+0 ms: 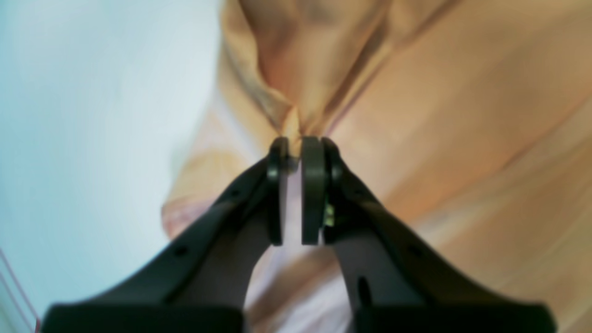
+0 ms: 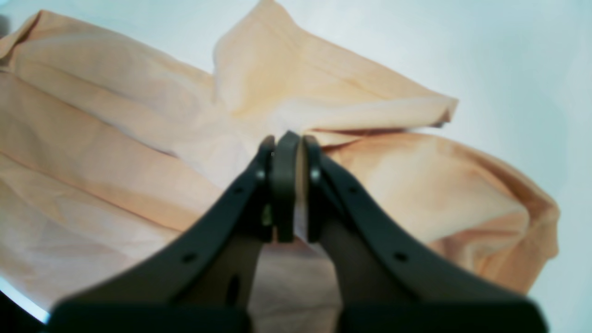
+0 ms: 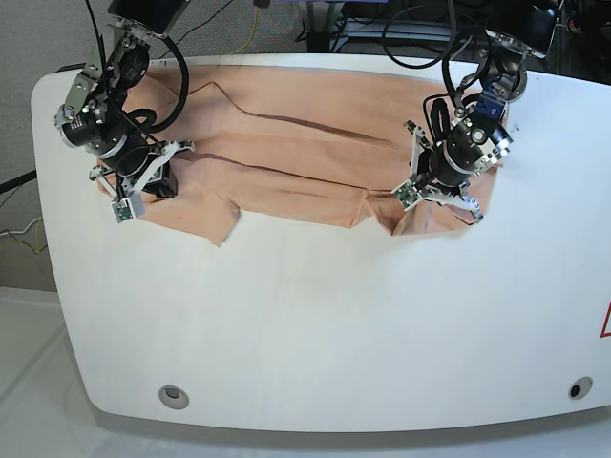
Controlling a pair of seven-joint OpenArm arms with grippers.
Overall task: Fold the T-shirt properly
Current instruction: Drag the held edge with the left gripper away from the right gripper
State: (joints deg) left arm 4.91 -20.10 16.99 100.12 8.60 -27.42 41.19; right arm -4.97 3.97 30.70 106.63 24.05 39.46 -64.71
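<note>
The peach T-shirt (image 3: 296, 162) lies spread and creased across the far half of the white table (image 3: 315, 324). In the left wrist view my left gripper (image 1: 294, 149) is shut on a pinched fold of the T-shirt (image 1: 462, 115), which bunches upward from the pads. In the right wrist view my right gripper (image 2: 286, 142) is shut on the T-shirt (image 2: 115, 138) where a sleeve-like flap folds over. From the base camera, the left arm (image 3: 460, 151) is over the shirt's right end and the right arm (image 3: 115, 134) over its left end. No print shows.
Two round holes (image 3: 173, 393) (image 3: 576, 389) sit near the table's front edge. A red mark (image 3: 605, 324) shows at the right edge. Cables and equipment (image 3: 382, 24) run behind the table's far edge. Bare tabletop stretches in front of the shirt.
</note>
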